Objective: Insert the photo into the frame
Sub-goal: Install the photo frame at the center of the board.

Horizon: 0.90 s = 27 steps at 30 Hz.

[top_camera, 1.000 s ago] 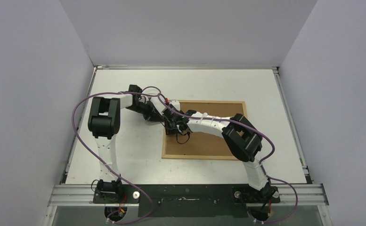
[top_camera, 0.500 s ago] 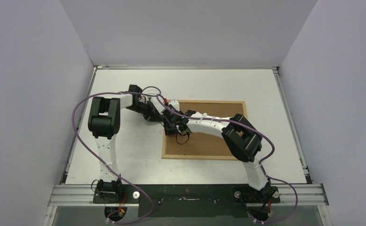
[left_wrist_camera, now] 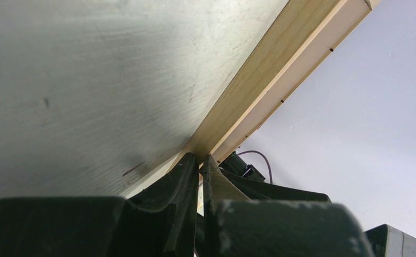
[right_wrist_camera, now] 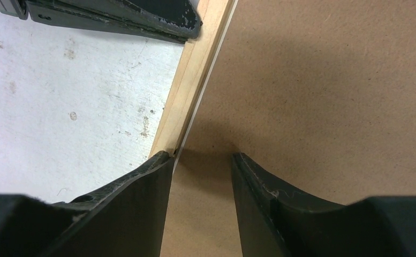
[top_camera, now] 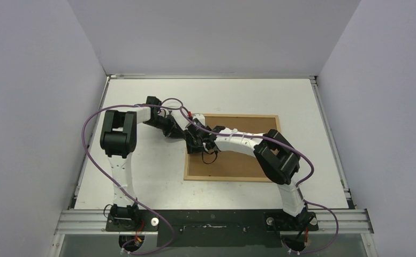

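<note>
From where I sit, this reads as a robotics lab test cell, not a home or a shop. The left arm [top_camera: 119, 155] and right arm [top_camera: 280, 171], both white and black, are bolted to an aluminium rail [top_camera: 82, 220] at the near edge of a scuffed white table [top_camera: 141, 182]. Plain grey panels [top_camera: 34, 107] box the table in on three sides. Purple cables [top_camera: 90, 155] loop loose along both arms.

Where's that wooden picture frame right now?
In the top view, the frame lies on the table, right of centre, around a brown board; the left gripper and right gripper are at its left edge.
</note>
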Each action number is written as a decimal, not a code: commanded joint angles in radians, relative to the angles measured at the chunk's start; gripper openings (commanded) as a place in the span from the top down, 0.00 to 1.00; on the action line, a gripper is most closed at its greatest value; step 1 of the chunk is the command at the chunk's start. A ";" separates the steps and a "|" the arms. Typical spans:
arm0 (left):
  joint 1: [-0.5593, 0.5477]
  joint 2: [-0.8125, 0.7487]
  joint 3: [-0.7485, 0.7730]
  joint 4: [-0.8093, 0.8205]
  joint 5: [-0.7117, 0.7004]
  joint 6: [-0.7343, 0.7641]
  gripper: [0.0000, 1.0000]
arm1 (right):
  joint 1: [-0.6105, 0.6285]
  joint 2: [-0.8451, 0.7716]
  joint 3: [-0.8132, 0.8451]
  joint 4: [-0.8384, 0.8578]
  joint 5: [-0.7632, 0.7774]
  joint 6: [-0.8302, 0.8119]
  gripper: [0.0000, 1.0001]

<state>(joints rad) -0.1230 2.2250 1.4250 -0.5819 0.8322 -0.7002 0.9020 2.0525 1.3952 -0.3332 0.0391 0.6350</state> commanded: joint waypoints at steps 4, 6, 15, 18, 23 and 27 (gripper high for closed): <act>-0.007 0.123 -0.060 -0.082 -0.314 0.052 0.98 | -0.023 0.159 -0.100 -0.173 -0.031 -0.031 0.54; -0.007 0.123 -0.058 -0.082 -0.314 0.052 0.98 | -0.018 0.167 -0.092 -0.186 -0.020 -0.043 0.54; -0.007 0.127 -0.057 -0.084 -0.313 0.054 0.98 | -0.005 0.216 -0.081 -0.247 0.025 -0.063 0.61; -0.006 0.127 -0.058 -0.084 -0.312 0.054 0.98 | -0.003 0.230 -0.069 -0.262 0.035 -0.059 0.63; -0.007 0.133 -0.058 -0.084 -0.311 0.054 0.98 | 0.003 0.245 -0.051 -0.282 0.052 -0.060 0.63; -0.006 0.133 -0.057 -0.084 -0.311 0.055 0.98 | 0.004 0.246 -0.053 -0.283 0.051 -0.055 0.61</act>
<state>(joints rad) -0.1226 2.2303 1.4315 -0.5896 0.8356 -0.6914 0.9138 2.0884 1.4536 -0.4107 0.0780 0.5858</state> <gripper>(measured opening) 0.051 0.372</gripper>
